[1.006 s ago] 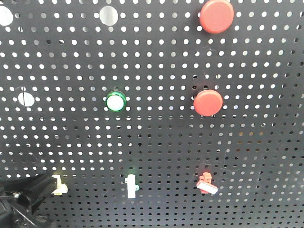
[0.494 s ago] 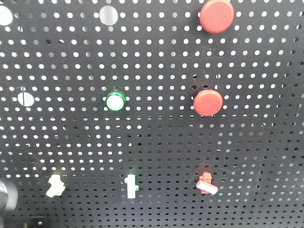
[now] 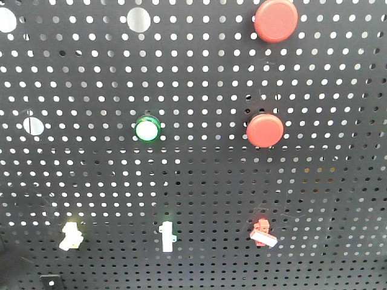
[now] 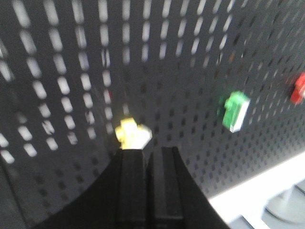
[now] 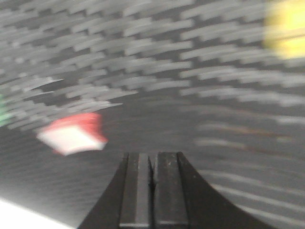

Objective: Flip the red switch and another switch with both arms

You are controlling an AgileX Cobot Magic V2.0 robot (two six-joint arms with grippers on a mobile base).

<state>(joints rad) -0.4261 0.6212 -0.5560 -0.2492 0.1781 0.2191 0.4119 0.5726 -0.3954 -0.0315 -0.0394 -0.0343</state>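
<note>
Your left gripper (image 4: 147, 152), pressed together, is facing the pale switch (image 4: 132, 135) at 12 o'clock; right gripper (image 5: 153, 157), likewise together, is needing the red switch (image 5: 74, 133) at 10 o'clock.

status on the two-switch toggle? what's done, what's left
Probably done: the pale yellow switch has its lever set differently than earlier, when the left gripper was at it. In hand: that gripper, shut, now points just under it. The right gripper, shut, is in a motion-blurred view with the red switch off to its left. Left: the red switch, which looks unchanged.
</note>
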